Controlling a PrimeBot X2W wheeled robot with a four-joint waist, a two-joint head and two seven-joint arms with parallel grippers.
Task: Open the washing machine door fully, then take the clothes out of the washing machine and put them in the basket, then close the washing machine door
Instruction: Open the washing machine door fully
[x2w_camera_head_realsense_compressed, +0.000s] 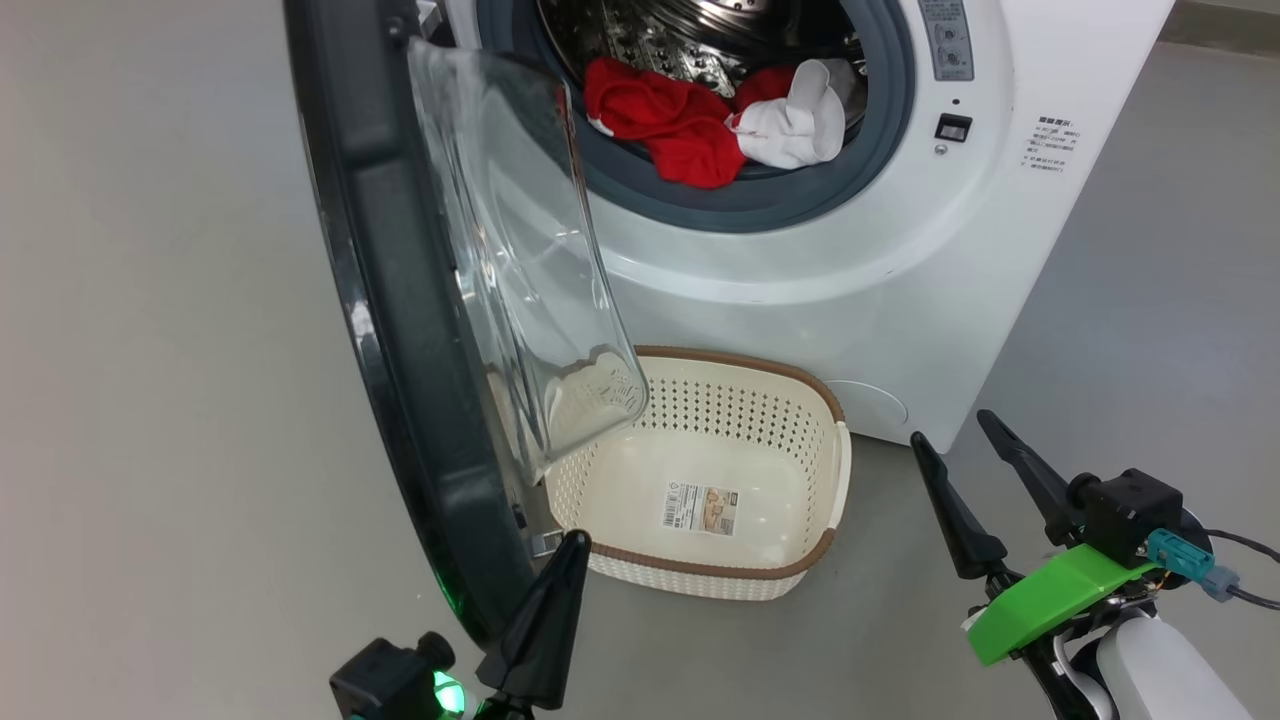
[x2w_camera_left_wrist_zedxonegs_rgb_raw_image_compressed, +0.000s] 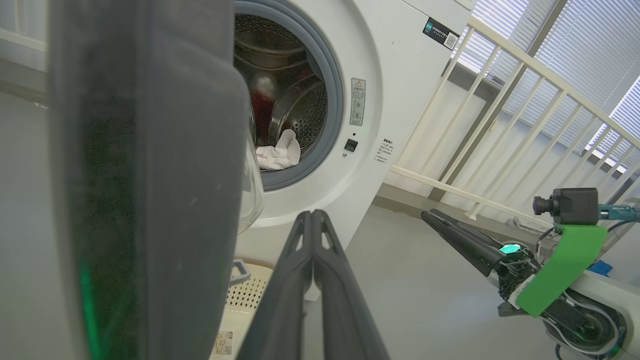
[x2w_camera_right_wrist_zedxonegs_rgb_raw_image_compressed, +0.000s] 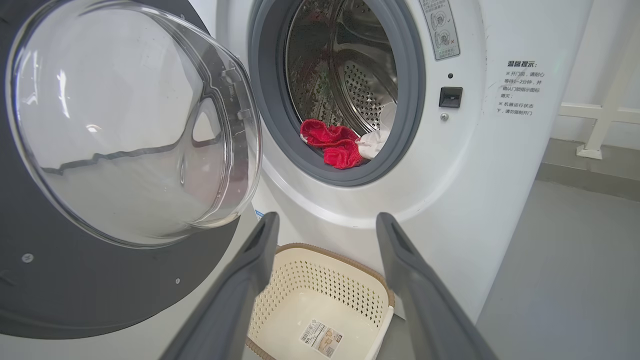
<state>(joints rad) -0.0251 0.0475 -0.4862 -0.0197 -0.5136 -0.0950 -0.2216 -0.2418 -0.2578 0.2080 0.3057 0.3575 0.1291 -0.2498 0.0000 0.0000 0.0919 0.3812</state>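
Head view gives you the left gripper (x2w_camera_head_realsense_compressed: 572, 545) at the bottom with its two fingers pressed flat together and nothing between them. Their tip sits just beside the lower inner edge of the washing machine door (x2w_camera_head_realsense_compressed: 400, 350); you cannot tell whether it touches. The door stands swung open, and its black rim rises to the left of those fingers. Its clear glass bowl (x2w_camera_head_realsense_compressed: 520, 250) bulges out above and ahead of them.

Your right gripper (x2w_camera_head_realsense_compressed: 950, 428) has its fingers spread wide and empty, well apart from everything. The basket (x2w_camera_head_realsense_compressed: 740, 362) stands on the floor between the two grippers, ahead of the left fingertips and to the left of the right ones. It sits at the foot of the washing machine (x2w_camera_head_realsense_compressed: 850, 300), partly under the glass bowl, with a sticker (x2w_camera_head_realsense_compressed: 700, 508) on its bottom.

The clothes (x2w_camera_head_realsense_compressed: 690, 120) lie in the drum mouth, far ahead of both sets of fingertips. A red piece drapes over the grey rubber ring (x2w_camera_head_realsense_compressed: 800, 200) and a white piece touches its right side. In the right wrist view they sit above the gap between the open fingers, and the basket lies low in that gap.
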